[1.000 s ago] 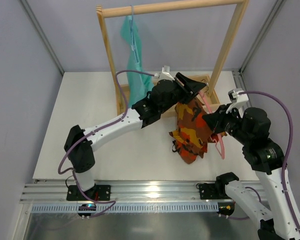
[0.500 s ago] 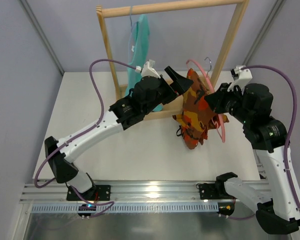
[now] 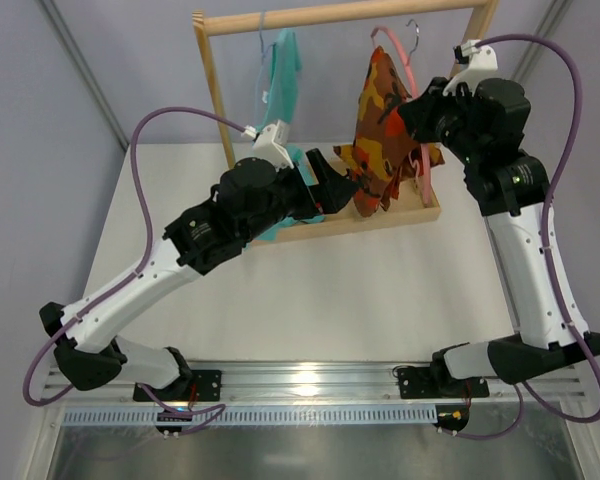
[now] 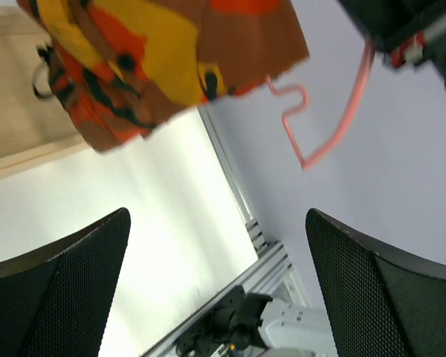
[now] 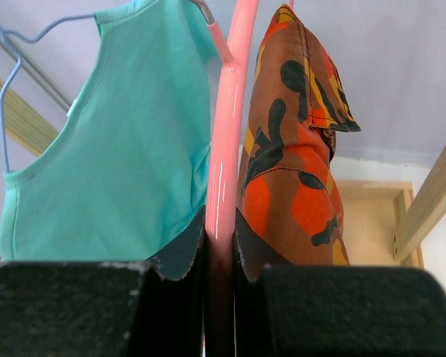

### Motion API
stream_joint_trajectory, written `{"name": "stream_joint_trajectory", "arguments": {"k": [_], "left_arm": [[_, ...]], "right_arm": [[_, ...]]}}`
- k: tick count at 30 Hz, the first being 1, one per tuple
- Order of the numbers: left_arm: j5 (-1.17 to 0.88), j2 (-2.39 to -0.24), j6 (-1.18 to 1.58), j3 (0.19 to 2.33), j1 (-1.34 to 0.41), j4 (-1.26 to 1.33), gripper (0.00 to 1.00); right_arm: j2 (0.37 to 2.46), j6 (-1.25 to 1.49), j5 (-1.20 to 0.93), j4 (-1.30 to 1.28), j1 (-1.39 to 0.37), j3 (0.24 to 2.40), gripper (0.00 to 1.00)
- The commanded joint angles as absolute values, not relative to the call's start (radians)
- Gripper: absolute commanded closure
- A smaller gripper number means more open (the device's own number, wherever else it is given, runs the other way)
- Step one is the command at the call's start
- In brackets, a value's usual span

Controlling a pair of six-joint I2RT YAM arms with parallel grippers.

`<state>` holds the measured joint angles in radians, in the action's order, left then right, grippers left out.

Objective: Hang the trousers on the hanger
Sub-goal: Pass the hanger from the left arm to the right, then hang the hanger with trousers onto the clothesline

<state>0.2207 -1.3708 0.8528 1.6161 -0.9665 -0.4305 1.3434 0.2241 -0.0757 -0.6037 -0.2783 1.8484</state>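
Note:
The camouflage trousers (image 3: 380, 125) hang folded over the pink hanger (image 3: 393, 48), whose metal hook sits close under the wooden rack's top rail (image 3: 340, 14). My right gripper (image 3: 417, 108) is shut on the hanger's pink arm (image 5: 224, 149), and the trousers (image 5: 291, 171) drape just left of it. My left gripper (image 3: 337, 186) is open, just left of and below the cloth, holding nothing. In the left wrist view the trousers (image 4: 156, 59) and a hanger end (image 4: 334, 134) hang above my open left gripper (image 4: 215, 282).
A teal garment (image 3: 280, 90) hangs on a thin blue hanger at the rail's left, and shows beside the pink hanger (image 5: 111, 149). The rack's posts and its wooden base (image 3: 380, 216) stand at the table's back. Grey walls enclose the cell.
The right arm lifted the hanger with the trousers from low over the table up to the rack's top rail. The left gripper opened, let go of the cloth and drew back to the left.

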Motion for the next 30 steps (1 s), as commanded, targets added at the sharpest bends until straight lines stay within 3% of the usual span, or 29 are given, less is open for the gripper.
{"name": "stream_joint_trajectory", "arguments": {"k": [1, 7, 14, 19, 20, 21, 22, 24, 26, 30], "left_arm": [[0.112, -1.336, 0.811, 1.556, -0.971, -0.453, 0.00], [0.043, -1.315, 0.836, 1.531, -0.973, -0.468, 0.00], [0.061, -1.249, 0.824, 1.509, -0.976, -0.482, 0.00], [0.074, -1.232, 0.818, 1.486, -0.976, -0.482, 0.00], [0.068, -1.233, 0.813, 1.489, -0.976, -0.489, 0.00], [0.058, -1.233, 0.793, 1.494, -0.976, -0.495, 0.00], [0.060, -1.230, 0.775, 1.496, -0.976, -0.517, 0.00], [0.092, -1.217, 0.730, 1.509, -0.976, -0.544, 0.00], [0.155, -1.210, 0.703, 1.529, -0.974, -0.600, 0.00], [0.198, -1.212, 0.626, 1.620, -0.974, -0.696, 0.00]], "right_arm": [[1.371, 0.178, -0.043, -0.252, -0.276, 2.003, 0.96], [1.587, 0.175, -0.040, -0.314, -0.275, 2.311, 0.96], [1.674, 0.196, -0.005, -0.285, -0.258, 2.287, 0.96], [1.599, 0.215, 0.025, -0.241, -0.256, 2.090, 0.94], [1.585, 0.215, 0.026, -0.247, -0.258, 2.071, 0.86], [1.562, 0.215, 0.028, -0.270, -0.255, 2.057, 0.60], [1.549, 0.216, 0.026, -0.303, -0.253, 2.056, 0.47], [1.484, 0.221, 0.038, -0.446, -0.253, 2.052, 0.32], [1.415, 0.280, 0.031, -0.580, -0.253, 1.997, 0.00], [1.209, 0.357, -0.132, -0.728, -0.252, 1.789, 0.00]]}}
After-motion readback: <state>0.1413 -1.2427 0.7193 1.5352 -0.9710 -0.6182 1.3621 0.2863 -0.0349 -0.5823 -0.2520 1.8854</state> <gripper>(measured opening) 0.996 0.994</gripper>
